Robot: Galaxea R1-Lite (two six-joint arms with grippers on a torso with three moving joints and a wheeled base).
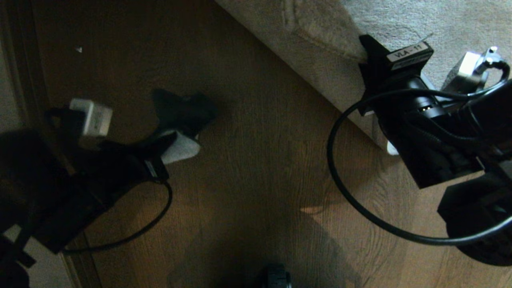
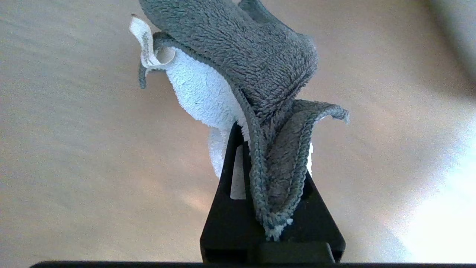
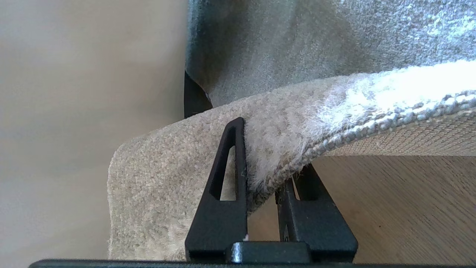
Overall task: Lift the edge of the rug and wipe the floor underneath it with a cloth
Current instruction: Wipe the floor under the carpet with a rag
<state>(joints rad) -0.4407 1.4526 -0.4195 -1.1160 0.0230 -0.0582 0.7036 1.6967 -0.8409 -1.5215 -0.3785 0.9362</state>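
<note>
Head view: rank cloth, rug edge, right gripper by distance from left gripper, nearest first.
1. the cloth: clamped in the left gripper itself, at the picture's left, over the floor.
2. the rug edge: across the bare planks, running diagonally at upper right.
3. the right gripper: far right, clamped on that edge; slightly farther than the nearest stretch of edge.

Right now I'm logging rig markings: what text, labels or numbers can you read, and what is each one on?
"VLA-11": white label on the right arm's wrist, above the rug edge.
Care tag sewn on the cloth: faint print, too blurred to read.
White camera block on the left arm: no readable marking.
Nothing else carries text.
</note>
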